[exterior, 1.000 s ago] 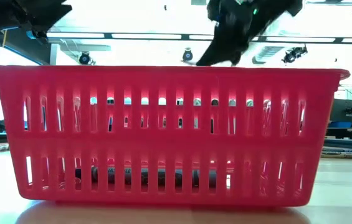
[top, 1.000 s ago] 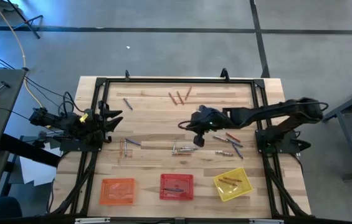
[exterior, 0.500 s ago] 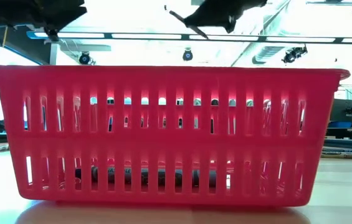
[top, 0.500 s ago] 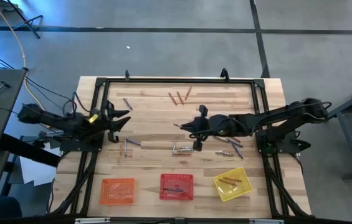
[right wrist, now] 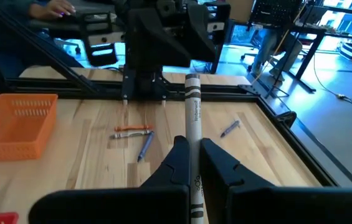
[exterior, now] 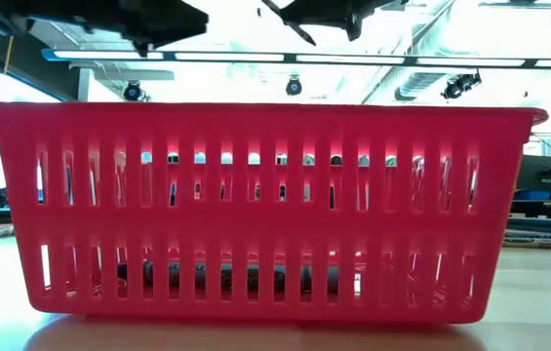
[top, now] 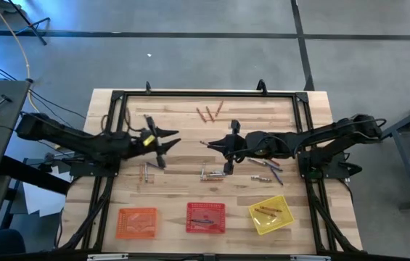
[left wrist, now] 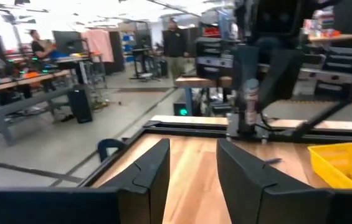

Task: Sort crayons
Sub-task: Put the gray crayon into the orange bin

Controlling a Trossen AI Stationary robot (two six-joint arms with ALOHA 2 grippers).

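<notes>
Both dark arms reach toward the table's middle: the left gripper (top: 167, 139) hangs with fingers parted and empty, while the right gripper (top: 215, 146), to its right, is clamped on a grey-silver crayon stick (right wrist: 193, 124).

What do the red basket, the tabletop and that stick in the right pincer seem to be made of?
Red basket: likely moulded plastic, slightly glossy, with even slotted walls. Tabletop: looks like light wood, with plank seams and grain. The grey crayon in the right pincer: probably wax in a printed paper wrapper.
</notes>
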